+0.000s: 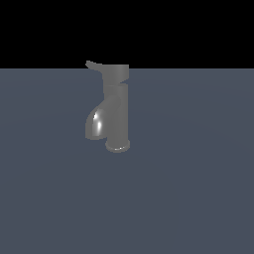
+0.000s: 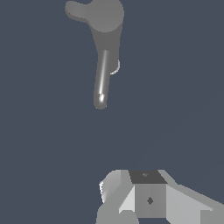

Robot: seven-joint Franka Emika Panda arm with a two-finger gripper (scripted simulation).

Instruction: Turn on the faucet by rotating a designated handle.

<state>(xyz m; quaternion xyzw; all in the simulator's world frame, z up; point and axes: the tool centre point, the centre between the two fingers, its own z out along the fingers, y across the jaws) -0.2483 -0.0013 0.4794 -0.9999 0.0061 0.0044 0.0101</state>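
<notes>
The faucet (image 1: 118, 106) is a dark grey glossy tap standing upright on a round base flange (image 1: 118, 146), and its curved spout (image 1: 96, 124) bulges toward the exterior view's left. On top sits the handle (image 1: 116, 73), a short cylindrical cap whose thin lever (image 1: 94, 65) also points to the exterior view's left. The wrist view looks down on the handle (image 2: 106, 15), its lever (image 2: 76, 11) and the spout (image 2: 101, 83). My gripper (image 2: 129, 181) shows only in the wrist view, well away from the faucet and touching nothing. Its fingers (image 2: 148, 197) stand together with no gap showing.
A flat blue-grey floor (image 1: 198, 188) spreads around the faucet on every side. Above the floor's far edge the exterior view is black. No other objects show.
</notes>
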